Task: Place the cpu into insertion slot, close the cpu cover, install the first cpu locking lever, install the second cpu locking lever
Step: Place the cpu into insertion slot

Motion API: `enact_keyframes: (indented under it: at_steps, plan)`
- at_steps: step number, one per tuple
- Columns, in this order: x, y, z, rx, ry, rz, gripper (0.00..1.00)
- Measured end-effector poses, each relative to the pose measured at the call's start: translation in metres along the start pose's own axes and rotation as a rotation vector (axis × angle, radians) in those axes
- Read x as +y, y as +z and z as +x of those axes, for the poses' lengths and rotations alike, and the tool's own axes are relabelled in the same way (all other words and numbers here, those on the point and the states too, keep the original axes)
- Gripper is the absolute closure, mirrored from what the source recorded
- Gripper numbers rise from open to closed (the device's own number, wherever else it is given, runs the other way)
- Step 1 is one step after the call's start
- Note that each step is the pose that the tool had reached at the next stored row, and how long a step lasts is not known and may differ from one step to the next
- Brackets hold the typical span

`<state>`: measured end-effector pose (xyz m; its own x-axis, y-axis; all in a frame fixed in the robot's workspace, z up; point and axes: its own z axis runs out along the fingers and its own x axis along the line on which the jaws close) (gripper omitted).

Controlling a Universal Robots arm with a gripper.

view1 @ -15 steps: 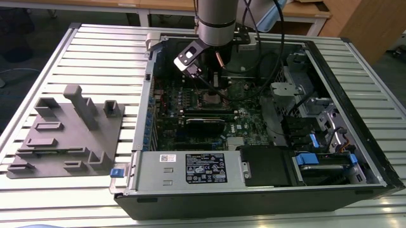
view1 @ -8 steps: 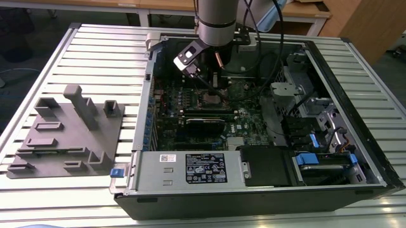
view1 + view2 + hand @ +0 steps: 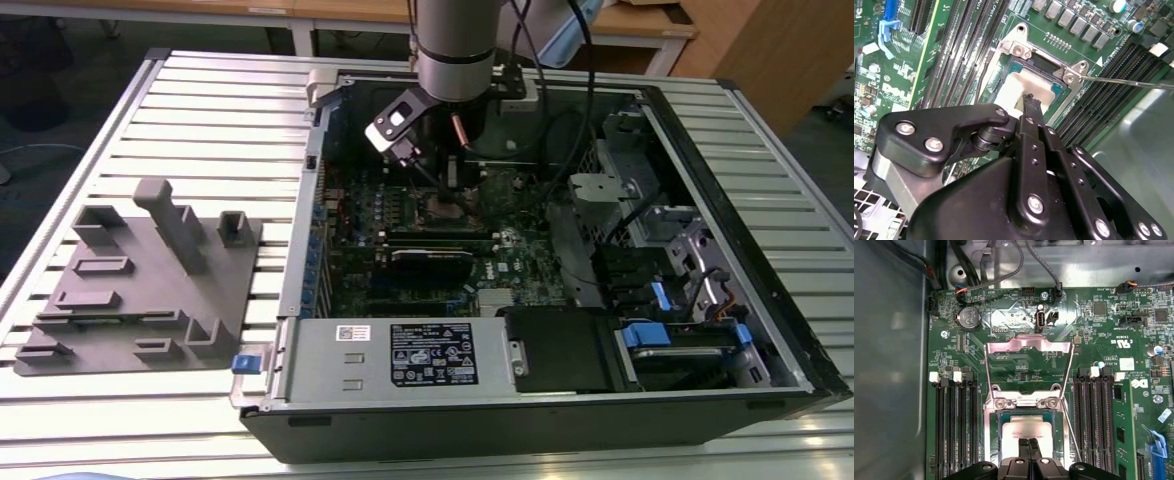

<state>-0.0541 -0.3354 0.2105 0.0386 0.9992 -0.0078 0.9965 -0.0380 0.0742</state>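
**A:** Start at the exterior view's left. The grey moulded fixture block (image 3: 140, 280) lies on the slatted metal tabletop (image 3: 214, 110). Any risk there?

**B:** No, it's well apart from the work. The risk is inside the open black computer case (image 3: 534, 420), on the green motherboard (image 3: 1004, 360). The black two-fingered pincer (image 3: 1029, 442) has its fingers drawn narrow together and is gripping nothing. I cannot tell whether its tips touch the small square silvery-topped cpu (image 3: 1026, 429) or hang just over it.

**A:** Where is the cpu?

**B:** It's lying in the square black-rimmed insertion slot (image 3: 996, 424), and it looks flat. If a corner sits proud, I judge a downward push could bend the contacts beneath.

**A:** And the thin silver metal cpu cover (image 3: 1028, 344)?

**B:** It's swung up open, clear of the chip. The thin steel wire locking lever (image 3: 1124, 81) runs just beside the pincer, so a sideways drift could snag it or scrape the cpu's top.

**A:** What about the exterior view's right?

**B:** The blue-tabbed drive bays (image 3: 667, 332) are well apart and harmless.
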Motion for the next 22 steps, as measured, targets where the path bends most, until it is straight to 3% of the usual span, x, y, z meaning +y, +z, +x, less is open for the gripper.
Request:
enact_keyframes:
  at_steps: [22]
  plan:
    - [-0.0020, 0.0060, 0.0000, 0.0002, 0.002, -0.0002, 0.89]
